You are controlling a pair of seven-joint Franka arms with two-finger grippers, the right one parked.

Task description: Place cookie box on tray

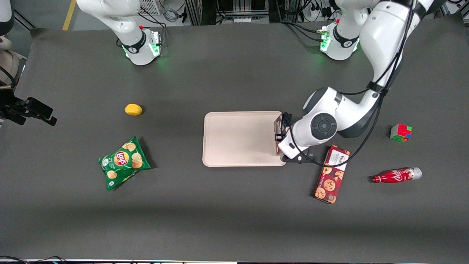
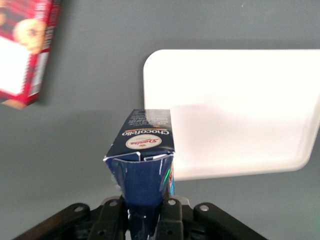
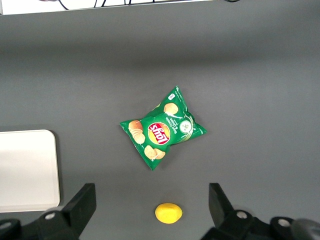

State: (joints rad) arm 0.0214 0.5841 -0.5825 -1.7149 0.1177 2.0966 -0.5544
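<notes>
My left gripper (image 1: 281, 137) (image 2: 145, 220) is shut on the cookie box (image 1: 280, 124) (image 2: 144, 160), a dark navy carton with a round white logo on its end flap. Both black fingers (image 2: 170, 222) press into the carton's sides and dent it. The box stands at the rim of the pale pink-beige tray (image 1: 238, 139) (image 2: 235, 100) (image 3: 25, 170), at the tray's end toward the working arm. Most of the box is hidden under the wrist in the front view. Nothing lies on the tray's surface.
A long red cookie box (image 1: 331, 179) (image 2: 25, 50) lies close beside the gripper, nearer the front camera. A red cola bottle (image 1: 397, 175) and a colour cube (image 1: 401, 132) lie toward the working arm's end. A green chips bag (image 1: 124, 163) (image 3: 161, 129) and a lemon (image 1: 133, 109) (image 3: 168, 213) lie toward the parked arm's end.
</notes>
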